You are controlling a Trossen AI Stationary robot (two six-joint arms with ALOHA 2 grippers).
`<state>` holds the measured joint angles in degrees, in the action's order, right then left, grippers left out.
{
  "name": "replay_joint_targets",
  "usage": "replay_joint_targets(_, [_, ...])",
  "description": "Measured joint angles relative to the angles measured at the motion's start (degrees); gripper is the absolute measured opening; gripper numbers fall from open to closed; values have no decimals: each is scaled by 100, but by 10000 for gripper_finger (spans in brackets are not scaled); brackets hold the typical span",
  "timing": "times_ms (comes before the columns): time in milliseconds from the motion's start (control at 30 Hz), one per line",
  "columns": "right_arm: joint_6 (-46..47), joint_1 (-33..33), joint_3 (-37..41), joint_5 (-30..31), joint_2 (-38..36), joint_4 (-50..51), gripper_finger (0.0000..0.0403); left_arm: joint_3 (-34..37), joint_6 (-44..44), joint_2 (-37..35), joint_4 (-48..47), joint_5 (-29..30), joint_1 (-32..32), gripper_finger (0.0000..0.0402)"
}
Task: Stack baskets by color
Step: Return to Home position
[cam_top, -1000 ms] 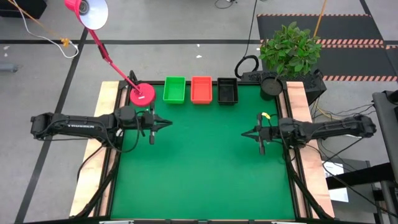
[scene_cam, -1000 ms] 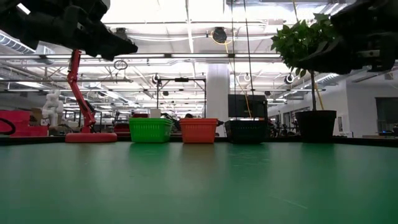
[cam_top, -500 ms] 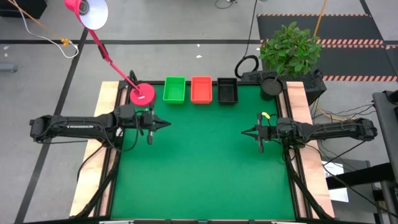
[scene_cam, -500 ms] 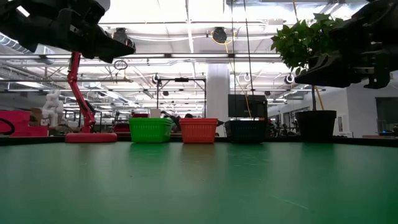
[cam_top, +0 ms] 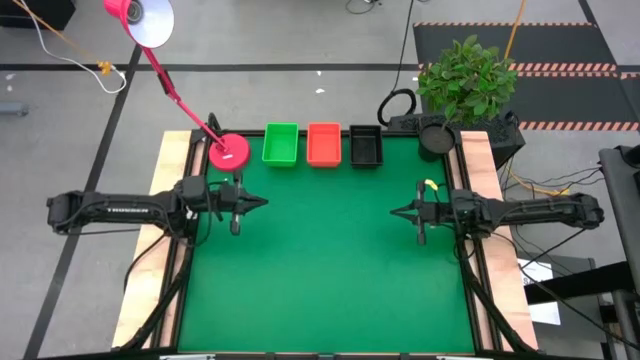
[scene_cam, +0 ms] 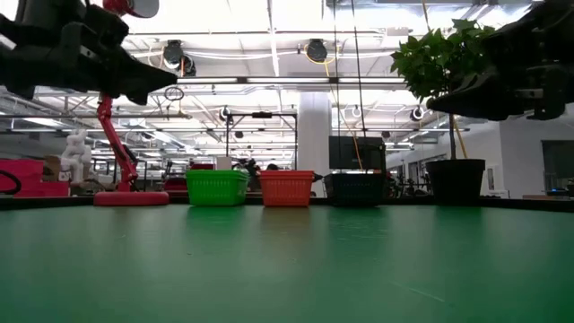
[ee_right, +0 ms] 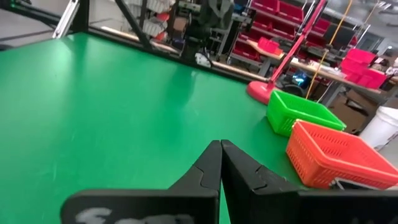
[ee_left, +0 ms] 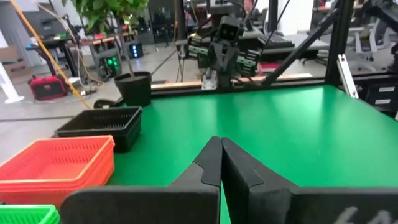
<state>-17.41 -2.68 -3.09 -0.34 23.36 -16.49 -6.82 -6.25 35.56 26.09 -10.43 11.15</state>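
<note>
Three stacks of baskets stand in a row on the green table near its far edge: green [cam_top: 281,144], orange-red [cam_top: 324,144] and black [cam_top: 366,146]. How many baskets each stack holds cannot be told. My left gripper [cam_top: 264,203] hovers shut and level over the table's left side, pointing right, holding nothing. At the table's right side my right gripper [cam_top: 394,211] hovers shut, level and pointing left, with nothing in it. The left wrist view shows the orange-red stack [ee_left: 57,163] and the black one [ee_left: 102,124]; the right wrist view shows the green [ee_right: 303,113] and the orange-red [ee_right: 339,158].
A pink lamp base [cam_top: 228,152] stands at the far left corner, its arm reaching up and left beyond the table. A plant [cam_top: 464,80] in a black pot [cam_top: 436,136] stands at the far right corner. The table's middle [cam_top: 330,250] lies open between the arms.
My left gripper has drawn back toward the table's left edge and a little toward its near edge, and has sunk slightly.
</note>
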Motion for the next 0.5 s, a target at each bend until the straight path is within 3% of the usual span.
replay_joint_targets(500, [13, 2, 11, 0, -443, 265, 0, 606, -53, -615, 161, 754, -245, 0])
